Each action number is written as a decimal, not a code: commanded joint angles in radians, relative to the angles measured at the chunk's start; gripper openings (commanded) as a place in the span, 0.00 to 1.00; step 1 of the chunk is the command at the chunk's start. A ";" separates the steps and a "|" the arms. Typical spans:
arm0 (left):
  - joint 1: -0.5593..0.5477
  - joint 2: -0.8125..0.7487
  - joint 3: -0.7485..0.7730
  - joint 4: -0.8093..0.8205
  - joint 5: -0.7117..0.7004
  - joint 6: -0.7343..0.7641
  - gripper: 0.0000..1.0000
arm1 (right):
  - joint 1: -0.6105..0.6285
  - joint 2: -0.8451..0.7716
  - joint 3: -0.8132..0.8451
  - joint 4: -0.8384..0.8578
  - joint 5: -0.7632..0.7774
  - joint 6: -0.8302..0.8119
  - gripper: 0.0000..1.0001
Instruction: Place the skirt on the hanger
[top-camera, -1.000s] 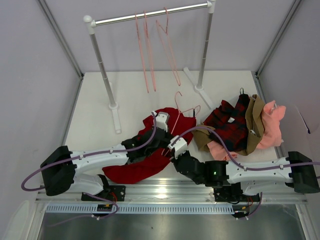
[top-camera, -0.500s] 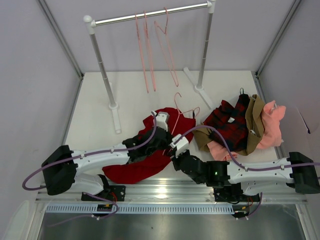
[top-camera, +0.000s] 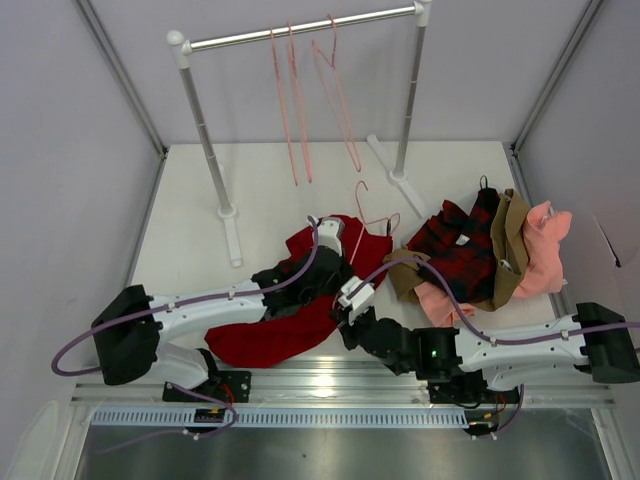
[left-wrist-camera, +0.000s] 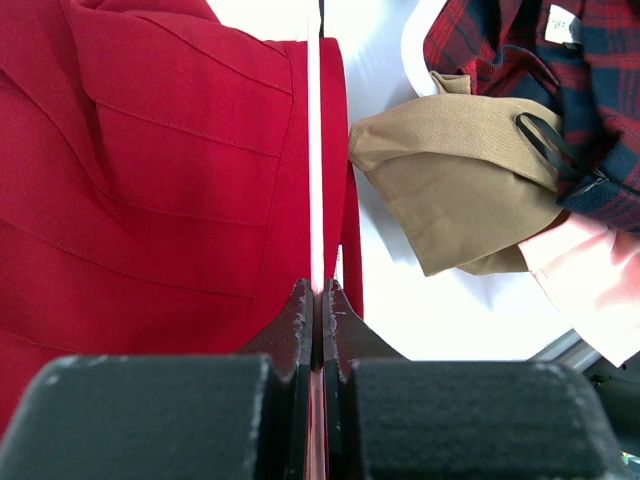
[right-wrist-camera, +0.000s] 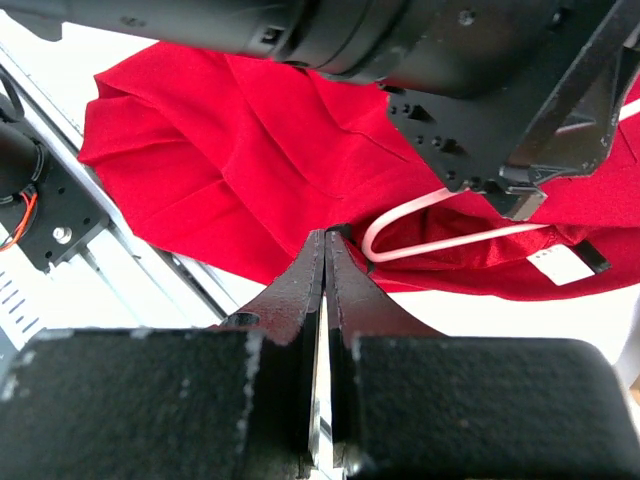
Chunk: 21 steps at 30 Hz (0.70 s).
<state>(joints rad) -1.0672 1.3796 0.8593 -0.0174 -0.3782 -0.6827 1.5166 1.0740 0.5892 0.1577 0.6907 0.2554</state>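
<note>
The deep-red skirt (top-camera: 285, 325) lies crumpled on the table in front of both arms; it also shows in the left wrist view (left-wrist-camera: 150, 200) and the right wrist view (right-wrist-camera: 250, 130). A salmon-pink wire hanger (top-camera: 362, 212) lies partly over its far right part, hook pointing away. My left gripper (top-camera: 340, 250) is shut on the hanger's wire (left-wrist-camera: 315, 150), which runs straight out from between the jaws (left-wrist-camera: 317, 292). My right gripper (top-camera: 342, 308) is shut at the skirt's near edge (right-wrist-camera: 326, 238), pinching cloth beside the hanger's rounded corner (right-wrist-camera: 420, 222).
A clothes rack (top-camera: 300, 30) with three more pink hangers (top-camera: 315, 100) stands at the back. A heap of plaid (top-camera: 455, 245), tan (left-wrist-camera: 460, 180) and salmon-pink (top-camera: 545, 245) garments lies right of the skirt. The left arm (right-wrist-camera: 400, 60) reaches just beyond my right gripper.
My left gripper has moved a little right and away with the hanger, whose hook has shifted the same way. My right gripper has drawn slightly nearer and left. The skirt's top has shifted.
</note>
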 joint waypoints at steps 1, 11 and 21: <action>0.010 0.004 0.046 0.034 0.018 -0.029 0.00 | 0.016 -0.022 -0.002 0.063 0.027 -0.018 0.00; 0.013 -0.033 0.043 0.025 0.048 -0.052 0.00 | 0.002 -0.013 0.012 -0.010 0.153 -0.016 0.00; -0.002 -0.065 0.004 0.025 0.076 -0.083 0.00 | -0.055 -0.034 0.008 0.014 0.148 -0.064 0.00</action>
<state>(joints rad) -1.0626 1.3518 0.8658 -0.0254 -0.3260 -0.7353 1.4738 1.0580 0.5865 0.1287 0.7906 0.2230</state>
